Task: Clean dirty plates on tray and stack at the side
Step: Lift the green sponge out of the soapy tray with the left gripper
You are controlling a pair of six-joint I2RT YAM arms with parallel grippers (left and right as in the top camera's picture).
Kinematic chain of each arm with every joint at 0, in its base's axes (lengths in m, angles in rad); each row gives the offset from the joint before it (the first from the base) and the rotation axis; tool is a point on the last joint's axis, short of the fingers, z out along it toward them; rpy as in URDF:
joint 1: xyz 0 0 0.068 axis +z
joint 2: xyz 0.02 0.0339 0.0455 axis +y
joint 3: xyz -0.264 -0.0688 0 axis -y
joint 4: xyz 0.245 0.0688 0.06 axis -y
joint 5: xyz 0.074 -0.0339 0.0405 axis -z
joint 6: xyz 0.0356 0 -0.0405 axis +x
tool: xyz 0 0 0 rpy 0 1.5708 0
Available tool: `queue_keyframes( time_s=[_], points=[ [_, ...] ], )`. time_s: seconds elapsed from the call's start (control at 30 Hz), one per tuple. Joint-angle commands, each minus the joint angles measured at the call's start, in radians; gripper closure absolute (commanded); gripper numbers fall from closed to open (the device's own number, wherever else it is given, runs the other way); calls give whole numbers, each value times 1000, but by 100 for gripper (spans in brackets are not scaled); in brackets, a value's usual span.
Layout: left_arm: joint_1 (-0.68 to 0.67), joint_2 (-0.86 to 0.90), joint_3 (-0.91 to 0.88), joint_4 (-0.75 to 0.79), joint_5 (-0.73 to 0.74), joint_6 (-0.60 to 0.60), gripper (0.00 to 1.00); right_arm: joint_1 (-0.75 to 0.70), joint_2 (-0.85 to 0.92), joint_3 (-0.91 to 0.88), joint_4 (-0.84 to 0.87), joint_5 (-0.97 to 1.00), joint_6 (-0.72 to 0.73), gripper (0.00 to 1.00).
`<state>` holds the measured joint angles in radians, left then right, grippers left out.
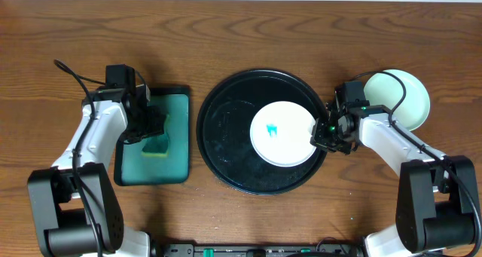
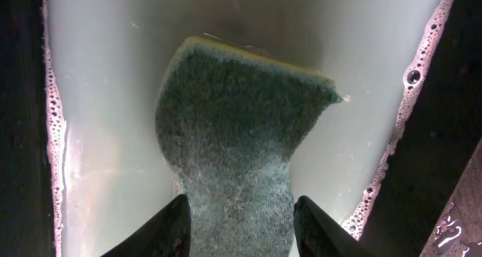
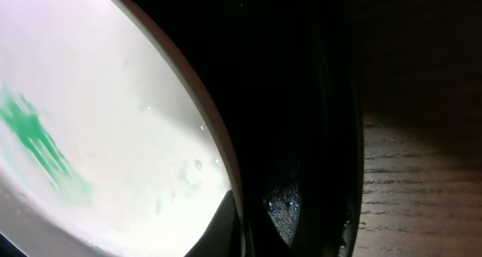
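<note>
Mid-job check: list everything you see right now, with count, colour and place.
black tray: one, glossy black, round, table centre.
white plate: one, white with a teal smear, on the black tray, right side.
mint plate: one seen, pale mint, on the table right of the black tray; cannot tell if more lie beneath.
teal tray: one, teal, rectangular, left of the black tray, holding soapy water.
sponge: one, green with a yellow layer, in the teal tray.
table: one, brown wood.
left gripper: jaws either side of the sponge; grip unclear.
right gripper: shut on the white plate's right rim.
</note>
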<state>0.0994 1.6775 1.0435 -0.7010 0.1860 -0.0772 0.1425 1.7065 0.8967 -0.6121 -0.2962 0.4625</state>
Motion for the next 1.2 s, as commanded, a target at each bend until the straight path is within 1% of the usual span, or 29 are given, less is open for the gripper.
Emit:
queue_keyframes(
  time_s=[0.0, 0.17, 0.27, 0.33, 0.8, 0.83, 0.87, 0.93, 0.97, 1.0, 1.03, 1.07, 1.1, 1.13, 1.17],
  points=[
    [0, 43, -8, 0, 13, 5, 55, 16, 9, -2, -3, -1, -15, 99],
    [0, 91, -8, 17, 12, 2, 55, 16, 9, -2, -7, -1, -15, 99],
    [0, 94, -8, 30, 13, 2, 60, 16, 9, -2, -9, -1, -15, 99],
    [0, 96, -8, 34, 12, 2, 61, 16, 9, -2, -9, -1, -15, 99],
    [0, 146, -8, 64, 13, 2, 64, 16, 9, -2, -20, 0, -15, 99],
    [0, 150, -8, 64, 13, 2, 63, 16, 9, -2, -20, 0, -15, 99],
    [0, 155, -8, 66, 13, 2, 60, 16, 9, -2, -20, 0, -15, 99],
    [0, 167, -8, 66, 13, 2, 53, 16, 9, -2, -20, 0, -15, 99],
    [0, 174, -8, 66, 13, 2, 47, 16, 9, -2, -20, 0, -15, 99],
    [0, 182, -8, 66, 13, 2, 45, 16, 9, -2, -20, 0, -15, 99],
    [0, 190, -8, 66, 13, 2, 48, 16, 9, -2, -21, 0, -15, 99],
    [0, 196, -8, 66, 13, 2, 58, 16, 9, -2, -21, 0, -15, 99],
    [0, 199, -8, 66, 14, 2, 75, 16, 9, -2, -21, 0, -15, 99],
    [0, 198, -8, 66, 16, 2, 89, 16, 9, -2, -22, 0, -15, 99],
    [0, 197, -8, 65, 18, 2, 92, 16, 9, -2, -23, 0, -15, 99]
  ],
)
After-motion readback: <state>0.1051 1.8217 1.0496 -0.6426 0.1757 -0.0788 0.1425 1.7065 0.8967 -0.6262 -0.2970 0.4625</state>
